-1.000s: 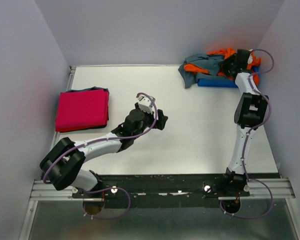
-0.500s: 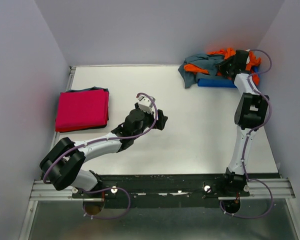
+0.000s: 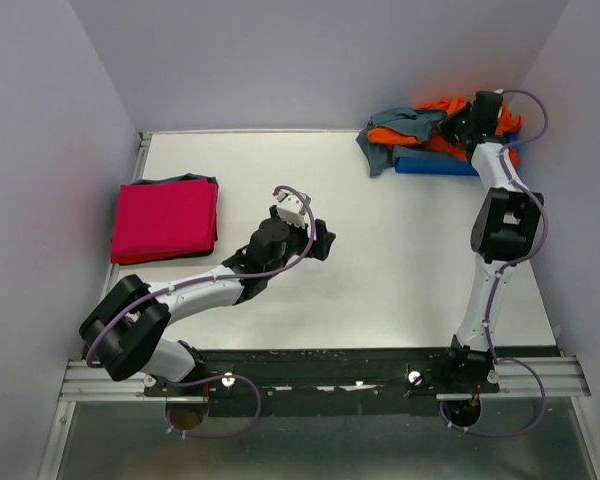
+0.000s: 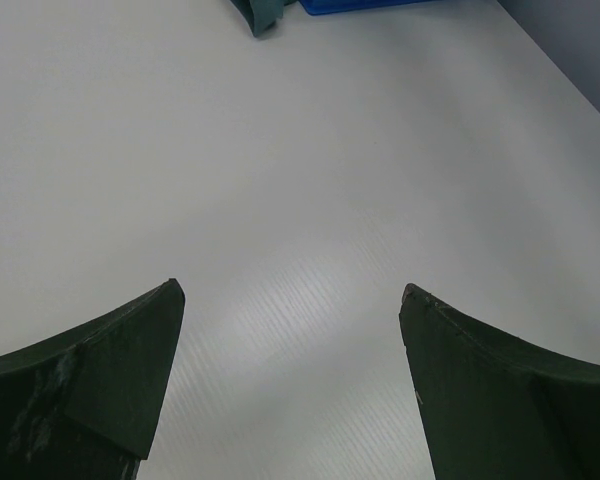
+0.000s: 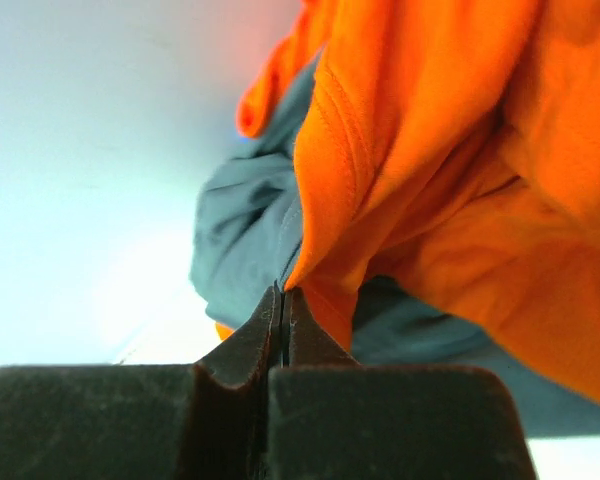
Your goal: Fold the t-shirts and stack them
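White desk (image 3: 380, 250), pale grey walls around. Magenta-red t-shirt (image 3: 165, 218): folded flat and square, left side of desk, lying on a darker folded garment (image 3: 185, 181) that shows only as a thin edge. Orange t-shirt (image 5: 430, 150) and grey-blue t-shirt (image 3: 400, 125): crumpled, tangled in one heap over the blue bin (image 3: 435, 166), far right corner. Right gripper (image 5: 283, 300): jaws together, apparently nipping a hem of the orange t-shirt. Left gripper (image 4: 290, 290): jaws wide apart, over bare mid-desk.

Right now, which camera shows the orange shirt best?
Right wrist view: the orange t-shirt fills it, edge pinched in the right end effector. Top view shows it small, partly behind the right arm; left wrist view shows none.
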